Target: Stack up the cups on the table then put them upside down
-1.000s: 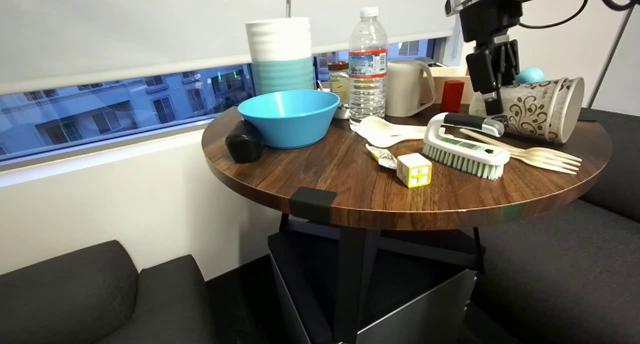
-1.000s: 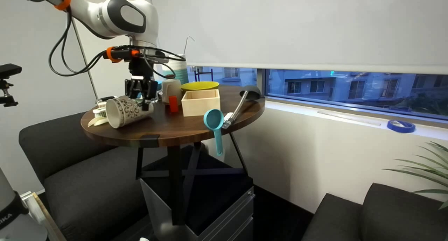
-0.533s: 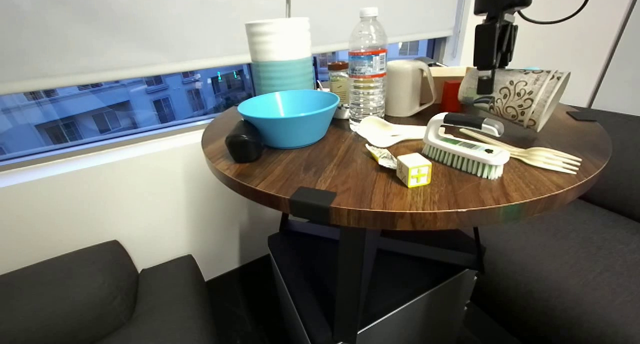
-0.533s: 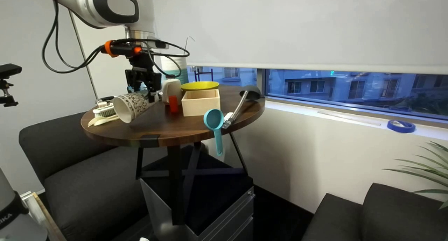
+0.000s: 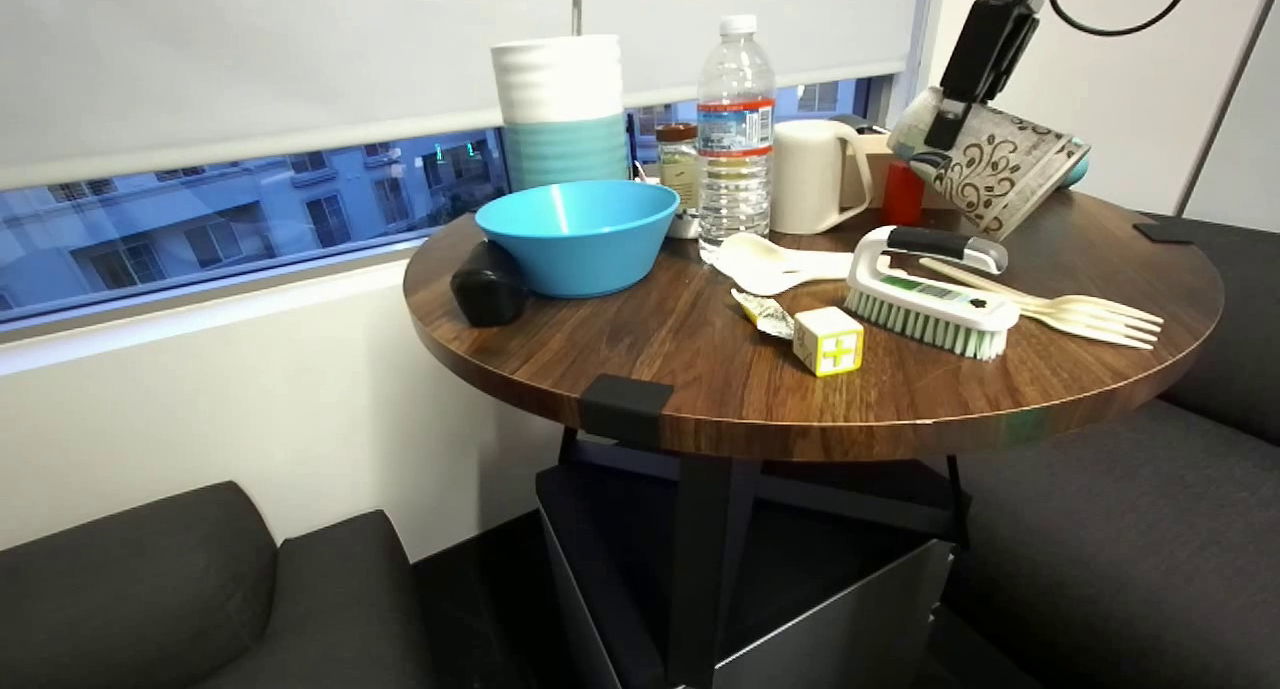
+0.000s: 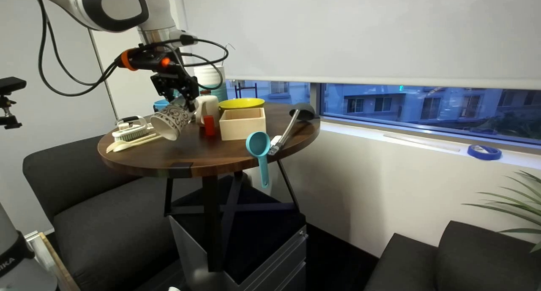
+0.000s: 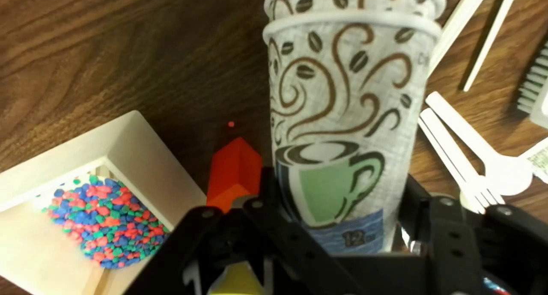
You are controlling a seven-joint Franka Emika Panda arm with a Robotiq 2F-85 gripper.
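A window blind point(image 6: 359, 33) hangs partway down the glass behind a round, dark wooden table point(image 5: 640, 349), where your gripper point(image 7: 341, 186) clamps two nested paper cups point(image 7: 349, 85), its jaws pressed to either side near the base of the outer one. You hold the pair tilted over the table top, mouths slanting downward, in both exterior views; in the wrist view, one rim shows just past the other. Near the cups stand a red block point(image 7: 235, 171) and a wooden box point(image 6: 243, 124) of red, blue and green bits point(image 7: 107, 222). In an exterior view, a scrub brush point(image 5: 930, 309) lies near a pale fork point(image 5: 1095, 314), and a water bottle point(image 5: 736, 169) stands between a blue bowl point(image 5: 580, 239) and a beige mug point(image 5: 810, 179).
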